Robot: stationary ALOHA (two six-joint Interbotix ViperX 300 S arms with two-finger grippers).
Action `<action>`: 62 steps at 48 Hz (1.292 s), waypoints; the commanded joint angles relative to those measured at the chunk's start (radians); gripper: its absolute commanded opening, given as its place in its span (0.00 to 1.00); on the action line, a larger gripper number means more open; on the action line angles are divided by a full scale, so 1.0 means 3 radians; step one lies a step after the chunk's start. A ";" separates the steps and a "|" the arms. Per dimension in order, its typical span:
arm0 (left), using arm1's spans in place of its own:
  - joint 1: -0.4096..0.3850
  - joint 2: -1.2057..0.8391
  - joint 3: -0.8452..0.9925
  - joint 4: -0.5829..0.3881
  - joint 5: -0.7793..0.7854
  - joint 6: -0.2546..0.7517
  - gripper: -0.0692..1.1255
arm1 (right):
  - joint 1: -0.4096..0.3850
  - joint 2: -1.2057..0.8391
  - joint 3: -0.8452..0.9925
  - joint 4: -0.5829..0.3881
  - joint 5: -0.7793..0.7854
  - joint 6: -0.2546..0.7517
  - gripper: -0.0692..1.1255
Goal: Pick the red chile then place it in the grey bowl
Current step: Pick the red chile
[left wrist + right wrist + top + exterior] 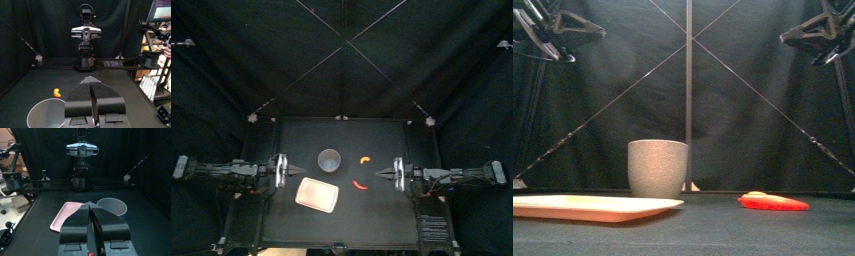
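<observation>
Pink tray (pixel 593 207) lies nearest, red chile (pixel 774 202) clear of it; left fingers (pixel 80 97), right fingers (pixel 77 225) closed.

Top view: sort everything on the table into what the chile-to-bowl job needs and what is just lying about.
Belongs to the job:
- red chile
- grey bowl

Just lying about:
- pink tray
- small orange toy

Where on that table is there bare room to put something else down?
Free: the back strip of the table behind the cup and orange toy, and the front right, right of the tray and before the chile. Crowded: the middle, where those four sit close.
</observation>
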 commanded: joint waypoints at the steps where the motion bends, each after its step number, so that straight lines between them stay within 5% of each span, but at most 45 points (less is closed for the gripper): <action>1: 0.0036 -0.0020 -0.0015 -0.0010 -0.0056 -0.0010 0.00 | -0.0005 0.0087 -0.0061 0.0072 0.0005 0.0066 0.05; 25: 0.0036 -0.0107 0.0020 -0.0010 -0.0056 0.0000 0.05 | -0.0026 0.1212 -0.0511 0.0624 0.1191 0.0987 0.16; 34: 0.0036 -0.0102 0.0036 -0.0005 -0.0056 0.0000 0.05 | -0.0026 0.1626 -0.0542 0.0532 0.1186 0.1278 0.43; 47: 0.0051 -0.0102 0.0051 0.0000 -0.0061 0.0005 0.05 | 0.0015 0.2352 -0.0767 0.0501 0.1048 0.1289 0.87; 62: 0.0061 -0.0107 0.0061 0.0005 -0.0061 0.0005 0.05 | 0.0005 0.3053 -0.1166 0.0368 0.1217 0.1294 0.91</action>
